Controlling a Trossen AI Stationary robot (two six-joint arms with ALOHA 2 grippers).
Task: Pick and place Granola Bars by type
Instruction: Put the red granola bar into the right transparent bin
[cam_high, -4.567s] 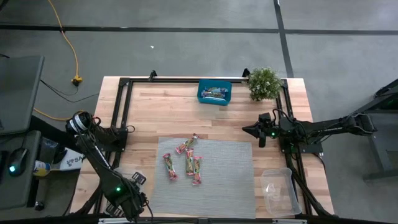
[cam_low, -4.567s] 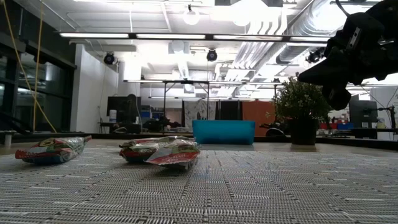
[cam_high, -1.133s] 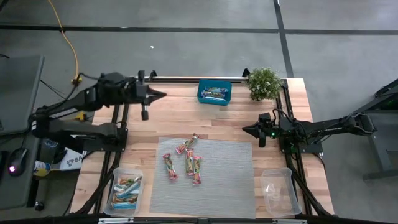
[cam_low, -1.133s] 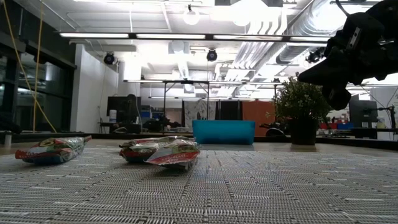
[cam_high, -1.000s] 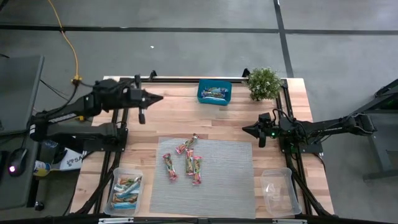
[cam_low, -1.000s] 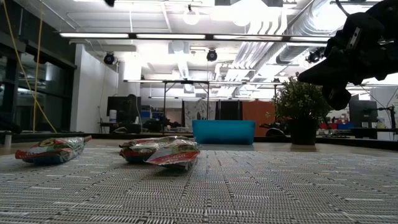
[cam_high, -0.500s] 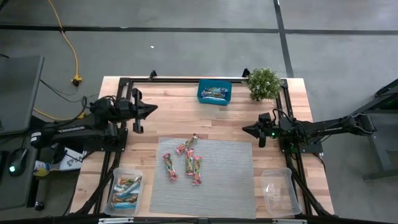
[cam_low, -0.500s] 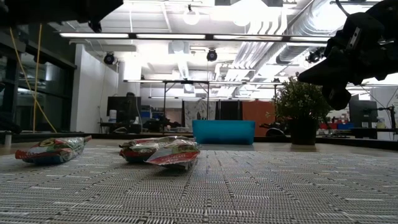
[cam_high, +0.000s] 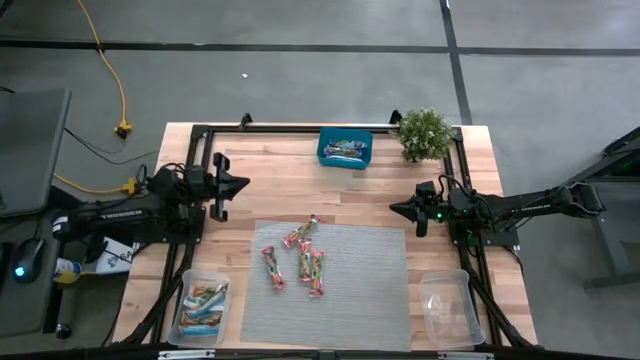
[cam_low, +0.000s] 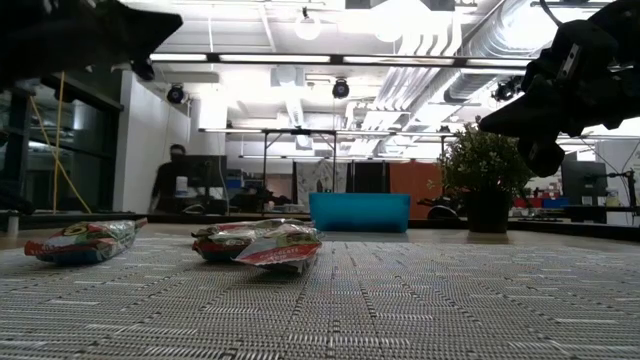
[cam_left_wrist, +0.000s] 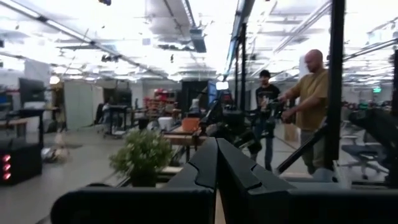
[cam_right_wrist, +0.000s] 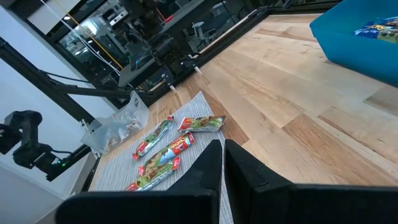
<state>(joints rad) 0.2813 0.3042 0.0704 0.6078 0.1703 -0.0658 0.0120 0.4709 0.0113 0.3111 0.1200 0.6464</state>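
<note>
Left gripper (cam_high: 240, 184) is pressed together, nothing in it, hovering over bare wood at the left side of the table (cam_high: 290, 165), just off the far-left corner of the grey mat (cam_high: 360, 290). Its fingers (cam_left_wrist: 214, 165) meet along one seam in the left wrist view. Right gripper (cam_high: 394, 209) likewise pinched closed and empty, held above the wood at the right side, near the mat's far-right corner; fingers (cam_right_wrist: 217, 163) are together in the right wrist view too. In the low view it hangs high at the right (cam_low: 505, 118), clear of the surface.

Granola Bars: four red/green/yellow ones (cam_high: 298, 258) lie loose on the left half of the mat, between the two grippers but nearer the left one. One sits apart to the left, the rest clustered, touching or overlapping. Low view shows them flat on the weave (cam_low: 258, 243).

More bars, mostly light blue, are in the clear tub (cam_high: 186, 316) at the near-left corner of the table, and some in the teal box (cam_high: 344, 159) at the far edge, middle. A second clear tub (cam_high: 447, 306) sits at the near-right corner. Potted plant (cam_high: 425, 133) is at the far right, just beside the teal box.

Room behind: two people (cam_left_wrist: 308, 99) are visible past the plant in the left wrist view, and one person (cam_low: 172, 180) is at the back in the low view.
</note>
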